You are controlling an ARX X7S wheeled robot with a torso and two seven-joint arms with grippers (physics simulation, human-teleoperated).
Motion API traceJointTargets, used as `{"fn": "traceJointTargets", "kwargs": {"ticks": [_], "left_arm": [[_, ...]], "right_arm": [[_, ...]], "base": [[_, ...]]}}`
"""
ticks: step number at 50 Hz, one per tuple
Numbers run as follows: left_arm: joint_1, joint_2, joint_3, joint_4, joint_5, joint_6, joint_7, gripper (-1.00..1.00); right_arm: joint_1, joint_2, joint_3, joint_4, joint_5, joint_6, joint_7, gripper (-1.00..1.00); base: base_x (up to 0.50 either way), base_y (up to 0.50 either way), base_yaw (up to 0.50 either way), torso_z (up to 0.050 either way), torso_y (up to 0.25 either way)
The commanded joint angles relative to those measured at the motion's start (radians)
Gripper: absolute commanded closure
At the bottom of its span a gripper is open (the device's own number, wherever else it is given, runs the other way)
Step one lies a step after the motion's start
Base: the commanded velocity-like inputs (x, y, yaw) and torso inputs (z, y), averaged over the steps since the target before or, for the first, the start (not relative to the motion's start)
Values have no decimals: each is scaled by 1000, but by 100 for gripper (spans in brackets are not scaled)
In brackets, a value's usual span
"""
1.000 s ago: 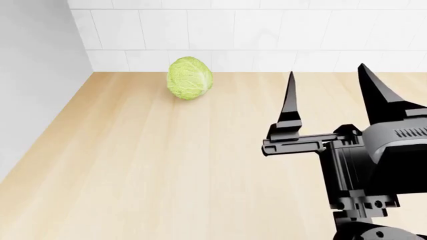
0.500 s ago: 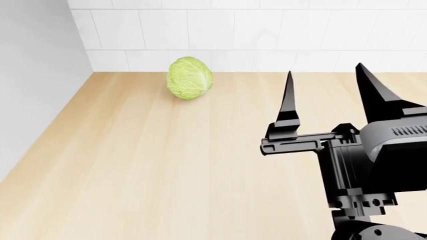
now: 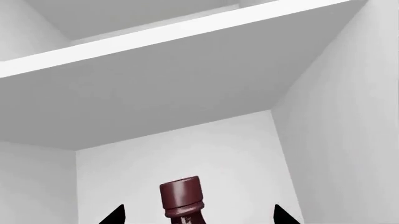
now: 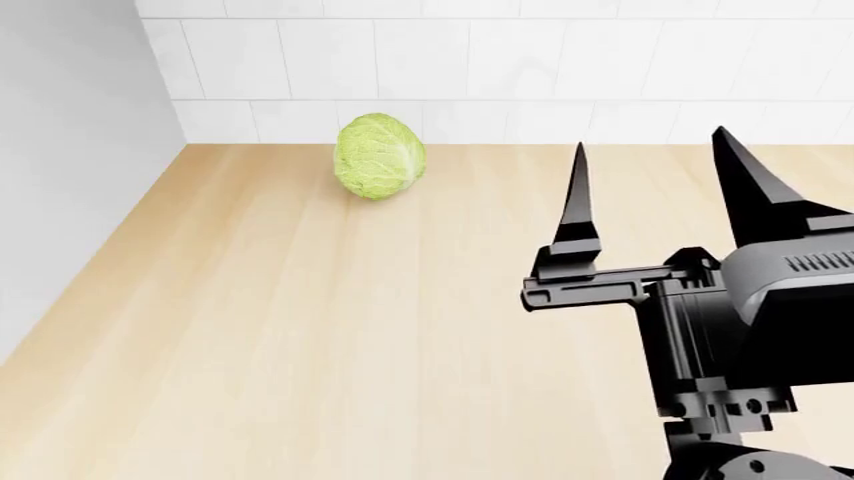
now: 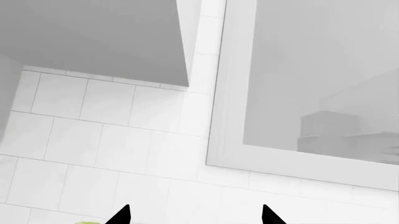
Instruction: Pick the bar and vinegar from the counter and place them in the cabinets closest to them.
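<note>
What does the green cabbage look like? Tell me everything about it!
The cabbage is a pale yellow-green ball, a bit egg-shaped, with leafy veins running over it. It sits alone on the light wooden counter, far back by the white tiled wall. Nothing grips it; the right gripper hangs open, well apart.

Matte black end effector, pointed fingers

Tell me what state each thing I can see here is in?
vinegar: upright inside the cabinet, between the left tool's tips.
cabinet: open.
left tool: tips apart around the bottle; contact hidden.
right tool: open, empty, above the counter.
cabbage: resting on the counter by the tiled wall.
</note>
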Motion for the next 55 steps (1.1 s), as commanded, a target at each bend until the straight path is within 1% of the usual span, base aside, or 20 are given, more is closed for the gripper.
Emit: {"fn": "traceJointTargets", "kwargs": {"ticks": [1,17,21,22,25,28,30,33,40,43,47,50,55], "left_arm": [[0,0,-57,3,72,-5,29,-100],[0,0,-250,101,230,-54,62,-100],[1,-3,-276,126,248,-64,66,-100],[11,-10,-276,160,240,-81,60,-100],[90,-56,-286,410,207,-220,24,-100],[151,-97,-303,616,173,-332,-10,-100],[213,-133,-319,797,142,-431,-41,-100],[282,-171,-352,996,101,-542,-85,-100],[484,-236,-498,1509,-52,-869,-201,-100],[580,-239,-595,1675,-112,-995,-244,-100],[727,-258,-671,1832,-174,-1069,-275,-100],[824,-278,-716,1897,-218,-1072,-299,-100],[973,-310,-739,1971,-235,-1034,-310,-100]], "right_arm": [[1,-1,-2,4,-1,-3,-1,-100],[-3,-9,-12,21,-12,-13,-11,-100],[0,-10,-13,25,-11,-12,-13,-100],[0,-10,-13,26,-12,-13,-14,-100],[0,-13,-15,29,-12,-13,-16,-100],[4,-18,-19,33,-14,-11,-20,-100],[-1,-19,-22,36,-19,-15,-22,-100],[-6,-18,-22,45,-22,-24,-27,-100],[-11,-20,-25,53,-26,-30,-32,-100],[-1,-28,-34,64,-28,-22,-40,-100],[18,-41,-41,76,-23,-7,-48,-100],[36,-53,-47,88,-18,9,-53,-100],[51,-60,-51,92,-6,30,-49,-100]], "base": [[0,0,0,0,0],[0,0,0,0,0],[0,0,0,0,0],[0,0,0,0,0],[0,0,0,0,0],[0,0,0,0,0],[0,0,0,0,0],[0,0,0,0,0],[0,0,0,0,0],[0,0,0,0,0],[0,0,0,0,0],[0,0,0,0,0],[0,0,0,0,0]]}}
